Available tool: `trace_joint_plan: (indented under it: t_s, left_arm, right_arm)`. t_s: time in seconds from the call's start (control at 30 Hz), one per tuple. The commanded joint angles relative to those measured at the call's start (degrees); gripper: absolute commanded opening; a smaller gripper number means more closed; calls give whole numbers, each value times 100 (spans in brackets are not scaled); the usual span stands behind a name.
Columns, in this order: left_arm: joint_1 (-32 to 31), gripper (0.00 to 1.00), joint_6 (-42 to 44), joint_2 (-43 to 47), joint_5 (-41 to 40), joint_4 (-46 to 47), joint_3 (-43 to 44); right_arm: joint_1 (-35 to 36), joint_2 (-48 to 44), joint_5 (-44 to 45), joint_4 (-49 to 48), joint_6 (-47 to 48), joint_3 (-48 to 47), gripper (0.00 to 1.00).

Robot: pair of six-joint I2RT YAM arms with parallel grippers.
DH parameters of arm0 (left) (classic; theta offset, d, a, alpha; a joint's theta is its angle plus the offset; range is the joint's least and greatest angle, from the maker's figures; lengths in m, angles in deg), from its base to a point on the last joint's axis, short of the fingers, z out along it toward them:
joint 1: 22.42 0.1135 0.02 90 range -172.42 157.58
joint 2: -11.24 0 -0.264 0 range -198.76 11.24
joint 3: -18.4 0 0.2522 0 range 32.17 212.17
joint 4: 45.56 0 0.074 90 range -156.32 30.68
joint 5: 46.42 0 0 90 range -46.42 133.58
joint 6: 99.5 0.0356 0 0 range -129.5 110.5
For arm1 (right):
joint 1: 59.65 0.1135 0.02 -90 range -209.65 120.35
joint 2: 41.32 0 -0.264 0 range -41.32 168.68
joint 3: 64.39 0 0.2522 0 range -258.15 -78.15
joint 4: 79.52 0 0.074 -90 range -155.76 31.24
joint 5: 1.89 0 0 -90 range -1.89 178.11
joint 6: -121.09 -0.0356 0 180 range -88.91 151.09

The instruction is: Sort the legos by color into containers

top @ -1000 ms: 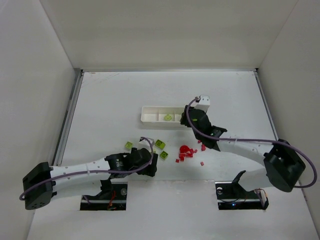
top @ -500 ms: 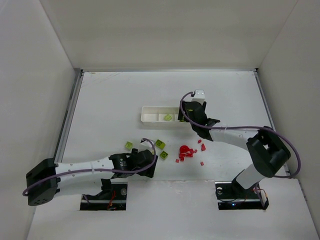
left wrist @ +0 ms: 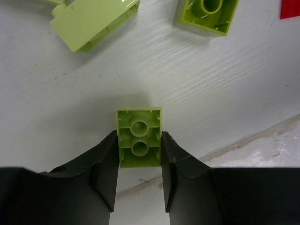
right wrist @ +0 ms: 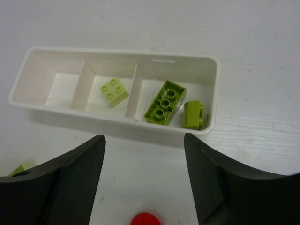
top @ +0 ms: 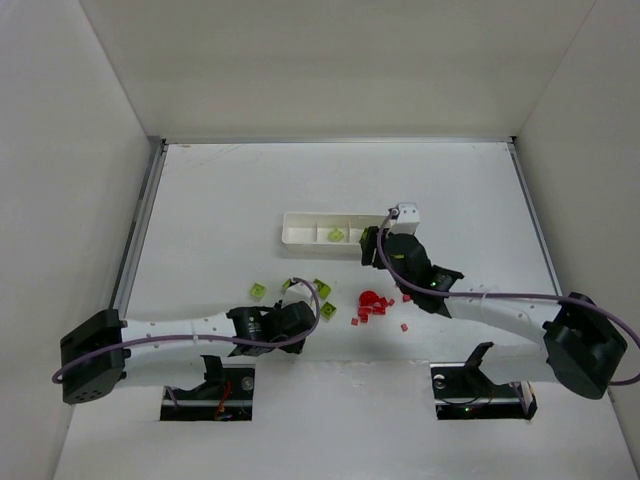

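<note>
Left claw (left wrist: 139,152) pinches a green brick (left wrist: 138,123); lift straight, carry toward the tray (right wrist: 122,50) at one o'clock. Right claw (right wrist: 144,150) gapes empty.

The tray (top: 296,240) lies crosswise on the tabletop (top: 220,190), behind the loose legos (top: 322,288); its middle compartment holds a square brick (right wrist: 114,90), its right-end compartment a long brick (right wrist: 164,102) with a small brick (right wrist: 194,115) just right of it. Nearer the arms, a cluster of tiny pieces (top: 378,304) lies right of the larger bricks (top: 258,290). One of these, the gripped brick (left wrist: 139,126), lies underside up between the left gripper's (left wrist: 139,140) jaws, with two more bricks (left wrist: 93,18) behind it.
</note>
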Motion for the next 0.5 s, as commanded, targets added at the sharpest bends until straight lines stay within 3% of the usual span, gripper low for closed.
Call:
trace_joint_plan:
  t_s: [0.0,0.2,0.33,0.47]
  left_arm:
    - [64,22,50,227,-61,313,335]
    - [802,20,332,703,168,647,836]
    - [1488,21,376,492,265,1244,1240]
    - [2216,24,683,-436,379,2140,1845]
  right_arm:
    - [365,-414,-149,18,-122,262,60]
    - [849,-590,-255,405,-200,561,38]
    - [928,-687,-334,414,-561,675,37]
    - [1288,-766,-290,458,-921,956,40]
